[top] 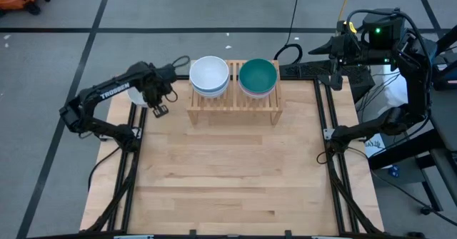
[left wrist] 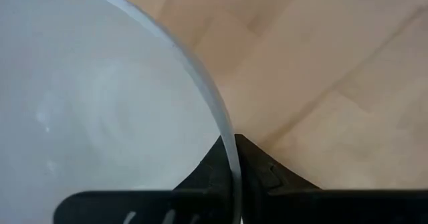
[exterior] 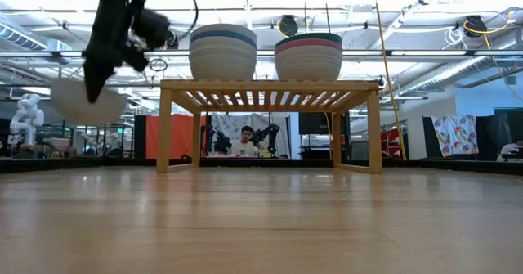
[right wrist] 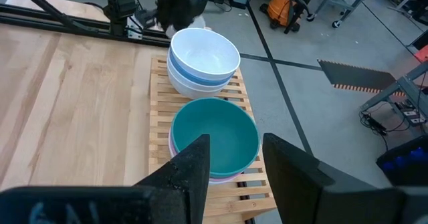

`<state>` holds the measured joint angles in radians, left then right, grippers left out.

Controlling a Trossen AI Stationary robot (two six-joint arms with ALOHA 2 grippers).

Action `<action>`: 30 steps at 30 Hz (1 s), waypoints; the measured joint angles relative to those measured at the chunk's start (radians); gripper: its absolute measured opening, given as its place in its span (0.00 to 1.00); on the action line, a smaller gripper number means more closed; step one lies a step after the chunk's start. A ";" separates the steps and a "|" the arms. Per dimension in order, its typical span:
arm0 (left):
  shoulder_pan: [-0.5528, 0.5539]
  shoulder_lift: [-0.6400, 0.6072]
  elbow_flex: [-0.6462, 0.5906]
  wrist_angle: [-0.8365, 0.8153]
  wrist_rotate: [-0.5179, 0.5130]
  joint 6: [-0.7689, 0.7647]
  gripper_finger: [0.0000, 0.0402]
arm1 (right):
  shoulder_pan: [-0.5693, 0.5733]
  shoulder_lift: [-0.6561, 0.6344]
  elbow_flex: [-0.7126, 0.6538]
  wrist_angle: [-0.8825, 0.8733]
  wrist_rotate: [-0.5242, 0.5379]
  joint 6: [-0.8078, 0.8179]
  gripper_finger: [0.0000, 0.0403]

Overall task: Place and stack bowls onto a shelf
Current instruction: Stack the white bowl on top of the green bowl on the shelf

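We see two stacks (top: 209, 75) on the shelf (top: 234, 105); beside it, the left gripper (left wrist: 234, 158) pinches a white bowl (left wrist: 100, 103), unstacked.

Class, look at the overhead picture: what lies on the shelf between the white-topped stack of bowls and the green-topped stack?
Nothing. In the high view, only a narrow strip of the shelf slats shows between the white-topped stack and the green-topped stack; the low view shows the same gap.

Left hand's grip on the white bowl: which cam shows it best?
Left wrist view: the left hand is shut on the white bowl, fingers pinching its rim. The low view shows the bowl hanging under the arm, off the table. In the high view the arm mostly hides it. The right wrist view hides the grip.
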<state>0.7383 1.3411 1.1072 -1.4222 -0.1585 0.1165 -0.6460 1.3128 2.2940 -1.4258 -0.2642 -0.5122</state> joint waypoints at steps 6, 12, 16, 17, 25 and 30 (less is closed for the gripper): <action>-0.002 0.000 0.309 -0.146 0.003 -0.068 0.01 | 0.000 -0.005 0.000 0.001 0.001 -0.004 0.33; -0.060 -0.001 0.647 -0.149 0.105 -0.086 0.01 | 0.000 -0.005 0.000 0.008 0.002 -0.005 0.33; -0.165 -0.001 0.814 -0.149 0.129 -0.032 0.01 | 0.000 -0.005 0.000 0.008 0.002 -0.005 0.33; -0.196 0.000 0.847 -0.148 0.132 -0.031 0.01 | 0.000 -0.005 0.000 0.008 0.002 -0.005 0.33; -0.467 0.010 0.961 -0.115 0.133 -0.094 0.01 | 0.000 -0.004 0.000 0.009 0.000 0.028 0.33; -0.631 0.079 0.960 -0.100 0.192 -0.092 0.01 | 0.000 -0.001 0.000 0.005 -0.031 0.040 0.33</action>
<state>0.1078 1.4206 2.0674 -1.5221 0.0332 0.0243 -0.6464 1.3117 2.2940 -1.4212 -0.2954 -0.4722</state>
